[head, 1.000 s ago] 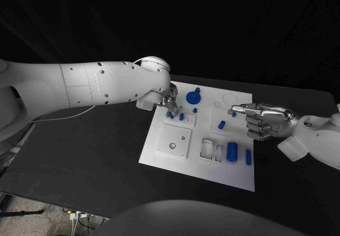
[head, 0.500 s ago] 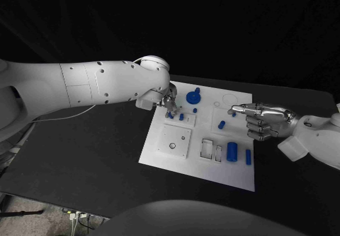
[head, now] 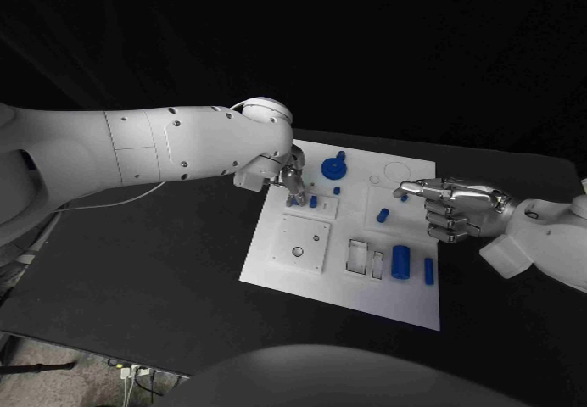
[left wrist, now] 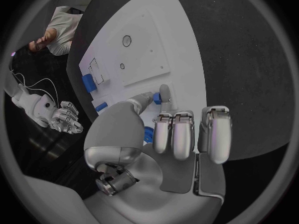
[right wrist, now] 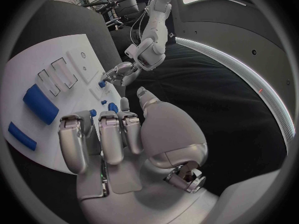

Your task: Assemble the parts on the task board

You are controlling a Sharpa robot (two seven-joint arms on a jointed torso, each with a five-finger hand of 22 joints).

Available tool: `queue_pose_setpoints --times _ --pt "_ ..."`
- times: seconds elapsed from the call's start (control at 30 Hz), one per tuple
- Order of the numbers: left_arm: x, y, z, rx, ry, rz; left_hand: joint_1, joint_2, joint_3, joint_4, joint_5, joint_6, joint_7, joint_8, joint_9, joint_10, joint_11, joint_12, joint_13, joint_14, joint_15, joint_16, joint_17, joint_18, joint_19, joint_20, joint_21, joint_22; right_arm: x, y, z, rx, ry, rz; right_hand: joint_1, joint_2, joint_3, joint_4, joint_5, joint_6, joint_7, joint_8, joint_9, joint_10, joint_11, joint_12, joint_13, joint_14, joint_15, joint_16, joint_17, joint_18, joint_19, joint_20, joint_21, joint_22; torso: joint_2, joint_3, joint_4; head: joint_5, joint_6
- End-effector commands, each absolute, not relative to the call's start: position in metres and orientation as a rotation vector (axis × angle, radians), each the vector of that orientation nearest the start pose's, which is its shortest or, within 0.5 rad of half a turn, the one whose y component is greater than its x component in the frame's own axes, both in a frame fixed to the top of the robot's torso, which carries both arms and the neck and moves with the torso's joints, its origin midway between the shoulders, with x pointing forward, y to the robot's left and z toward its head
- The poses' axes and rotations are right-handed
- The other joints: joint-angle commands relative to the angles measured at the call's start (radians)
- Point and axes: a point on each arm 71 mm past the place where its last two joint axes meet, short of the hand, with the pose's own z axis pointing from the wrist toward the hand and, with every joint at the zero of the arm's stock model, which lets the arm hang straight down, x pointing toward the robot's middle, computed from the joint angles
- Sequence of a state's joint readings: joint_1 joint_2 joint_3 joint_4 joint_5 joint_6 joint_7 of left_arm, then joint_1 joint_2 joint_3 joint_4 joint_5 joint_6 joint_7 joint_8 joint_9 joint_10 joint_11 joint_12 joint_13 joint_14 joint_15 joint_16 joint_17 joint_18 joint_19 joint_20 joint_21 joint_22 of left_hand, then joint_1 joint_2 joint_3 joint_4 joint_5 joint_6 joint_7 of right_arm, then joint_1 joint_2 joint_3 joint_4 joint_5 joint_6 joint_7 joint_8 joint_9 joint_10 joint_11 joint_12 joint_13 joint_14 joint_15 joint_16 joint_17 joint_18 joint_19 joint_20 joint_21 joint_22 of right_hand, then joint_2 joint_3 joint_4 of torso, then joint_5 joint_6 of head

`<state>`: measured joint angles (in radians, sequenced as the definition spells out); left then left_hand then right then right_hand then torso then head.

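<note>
The white task board [head: 349,292] lies in the middle of the black table. My left hand [head: 287,176] reaches down over its far left part and pinches a small blue peg [head: 295,200] [left wrist: 157,99] between thumb and finger, the peg's lower end at the board. My right hand [head: 457,209] [right wrist: 127,134] hangs over the board's right edge with its fingers curled in. Its thumb and forefinger tips are apart, high above the table, and hold nothing.
On the board are a round blue knob [head: 334,168], small pegs [head: 315,202] [head: 382,215], a thick blue cylinder [head: 401,262] and a slim blue bar [head: 429,270]. A raised square plate [head: 302,243] and rectangular slots [head: 357,257] sit nearer me.
</note>
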<state>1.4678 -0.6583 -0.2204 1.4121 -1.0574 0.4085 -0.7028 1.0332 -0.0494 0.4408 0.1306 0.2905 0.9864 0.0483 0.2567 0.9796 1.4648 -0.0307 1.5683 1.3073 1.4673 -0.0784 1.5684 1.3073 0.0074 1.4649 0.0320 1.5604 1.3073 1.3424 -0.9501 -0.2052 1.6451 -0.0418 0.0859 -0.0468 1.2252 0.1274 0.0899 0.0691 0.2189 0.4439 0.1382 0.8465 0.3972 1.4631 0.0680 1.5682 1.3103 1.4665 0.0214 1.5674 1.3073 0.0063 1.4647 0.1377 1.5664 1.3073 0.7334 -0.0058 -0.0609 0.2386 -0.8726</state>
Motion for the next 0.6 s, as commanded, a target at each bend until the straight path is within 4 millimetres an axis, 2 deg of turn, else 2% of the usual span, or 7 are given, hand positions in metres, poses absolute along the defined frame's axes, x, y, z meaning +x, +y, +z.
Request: queue_pose_setpoints --times 0.03,0.13,0.4,0.53,0.6 --pt "0.5045 0.1822 -0.1832 0.091 2.496 0.097 -0.017 0.003 -0.010 0.018 -0.014 -0.005 0.000 -0.005 -0.001 0.106 0.006 0.003 0.263 0.103 0.007 0.002 0.263 -0.003 0.098 0.008 -0.005 0.258 0.4446 -0.2051 -0.1913 1.030 2.170 1.530 0.011 0.002 0.001 -0.007 0.007 0.005 -0.003 -0.001 -0.002 0.108 -0.007 0.003 0.261 0.104 -0.005 0.003 0.263 -0.006 0.106 -0.006 0.004 0.263 0.000 0.0000 0.0000 0.001 0.000" --pt "0.5046 0.1819 -0.1833 0.092 2.496 0.094 -0.019 0.002 -0.021 0.032 -0.027 -0.008 0.001 -0.010 0.000 0.106 0.008 0.003 0.263 0.103 0.008 0.002 0.263 -0.003 0.097 0.009 -0.007 0.257 0.4445 -0.2050 -0.1913 1.030 2.170 1.530 0.011 0.002 0.001 -0.007 0.007 0.005 -0.003 -0.001 -0.002 0.108 -0.007 0.003 0.261 0.104 -0.005 0.003 0.263 -0.006 0.106 -0.006 0.004 0.263 0.000 0.0001 0.0000 0.000 0.000" --pt "0.5051 0.1829 -0.1835 0.093 2.497 0.101 -0.029 0.004 -0.064 0.084 -0.092 -0.010 0.007 -0.022 0.001 0.106 0.013 0.003 0.263 0.103 0.012 0.002 0.263 -0.001 0.093 0.013 -0.016 0.255 0.4446 -0.2051 -0.1916 1.030 2.171 1.530 0.013 0.003 0.002 -0.008 0.008 0.005 -0.003 -0.001 -0.002 0.108 -0.008 0.003 0.261 0.104 -0.005 0.003 0.263 -0.006 0.106 -0.007 0.004 0.263 0.000 0.0002 -0.0007 0.001 0.000" --pt "0.5057 0.1843 -0.1836 0.087 2.491 0.120 -0.046 0.009 -0.093 0.122 -0.129 -0.012 0.011 -0.028 0.002 0.106 0.016 0.003 0.263 0.103 0.015 0.002 0.263 -0.001 0.093 0.016 -0.015 0.255 0.4446 -0.2052 -0.1919 1.031 2.171 1.530 0.013 0.003 0.002 -0.008 0.008 0.005 -0.003 -0.001 -0.002 0.108 -0.008 0.003 0.261 0.104 -0.005 0.003 0.263 -0.006 0.106 -0.007 0.004 0.263 0.000 0.0002 -0.0008 0.000 0.000" --pt "0.5063 0.1854 -0.1836 0.083 2.488 0.130 -0.050 0.015 -0.103 0.137 -0.137 -0.014 0.011 -0.030 0.004 0.106 0.017 0.003 0.263 0.103 0.016 0.002 0.263 -0.001 0.093 0.017 -0.016 0.255 0.4445 -0.2053 -0.1920 1.031 2.171 1.529 0.014 0.004 0.003 -0.009 0.010 0.005 -0.003 0.000 -0.003 0.108 -0.008 0.003 0.261 0.104 -0.005 0.003 0.263 -0.006 0.106 -0.007 0.004 0.263 0.000 0.0005 -0.0008 -0.001 0.000"
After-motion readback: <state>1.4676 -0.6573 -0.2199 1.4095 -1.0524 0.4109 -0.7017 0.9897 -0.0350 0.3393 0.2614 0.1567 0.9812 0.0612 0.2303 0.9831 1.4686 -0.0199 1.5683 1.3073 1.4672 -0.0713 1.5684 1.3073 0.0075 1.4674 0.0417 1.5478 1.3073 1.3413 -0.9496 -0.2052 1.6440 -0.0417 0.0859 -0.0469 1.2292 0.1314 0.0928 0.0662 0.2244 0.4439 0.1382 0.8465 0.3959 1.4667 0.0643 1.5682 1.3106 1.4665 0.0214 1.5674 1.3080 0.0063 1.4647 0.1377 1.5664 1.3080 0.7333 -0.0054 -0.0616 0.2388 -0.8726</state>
